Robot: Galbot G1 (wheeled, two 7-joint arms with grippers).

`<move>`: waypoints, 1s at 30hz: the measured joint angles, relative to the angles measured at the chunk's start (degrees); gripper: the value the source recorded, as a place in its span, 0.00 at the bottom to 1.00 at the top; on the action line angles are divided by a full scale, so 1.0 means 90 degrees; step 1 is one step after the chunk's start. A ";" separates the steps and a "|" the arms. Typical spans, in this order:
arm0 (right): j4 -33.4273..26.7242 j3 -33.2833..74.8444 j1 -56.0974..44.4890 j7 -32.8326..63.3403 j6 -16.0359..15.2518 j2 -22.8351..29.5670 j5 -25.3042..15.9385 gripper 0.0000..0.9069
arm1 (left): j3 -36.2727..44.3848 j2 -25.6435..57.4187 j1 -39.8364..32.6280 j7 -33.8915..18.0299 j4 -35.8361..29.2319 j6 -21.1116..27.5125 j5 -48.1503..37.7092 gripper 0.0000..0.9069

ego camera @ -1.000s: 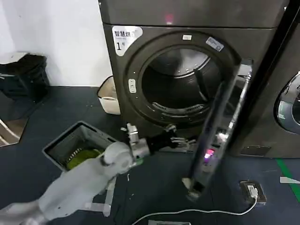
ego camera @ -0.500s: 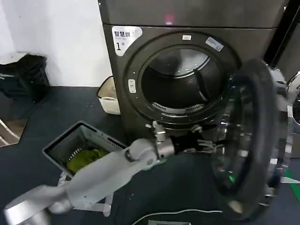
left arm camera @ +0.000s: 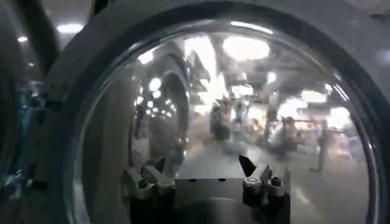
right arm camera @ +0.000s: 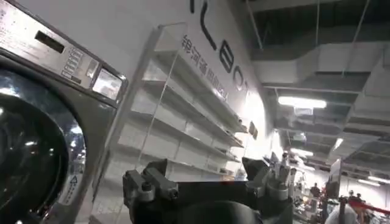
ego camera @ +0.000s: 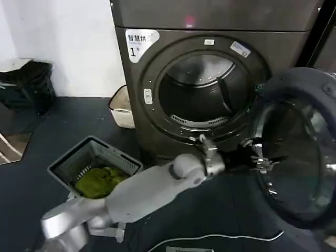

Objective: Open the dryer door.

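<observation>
At machine "1", I have the left end effector [ego camera: 262,160], fingers spread and gripping nothing, against the inner face of the dryer door [ego camera: 299,152], swung wide to the drum's right. It looks heavy, rigid, hinged; its slick glass favours rim pushes.

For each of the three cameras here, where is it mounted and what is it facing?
Head view: on the robot's head, looking down at the dryer, its open drum, the dryer door swung wide and a laundry basket; the left arm reaches out with the left gripper at the door.
Left wrist view: facing the door's glass close up, left gripper in the foreground.
Right wrist view: raised, facing a machine's control panel, wall shelves and ceiling; right gripper open.
Shared: the head and left wrist views both show the dryer door.
</observation>
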 joint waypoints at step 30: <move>-0.0028 -0.0053 0.0094 -0.0077 0.0049 -0.0063 -0.0050 1.00 | -0.0508 0.0068 0.0053 -0.1141 0.0374 -0.1531 0.1013 1.00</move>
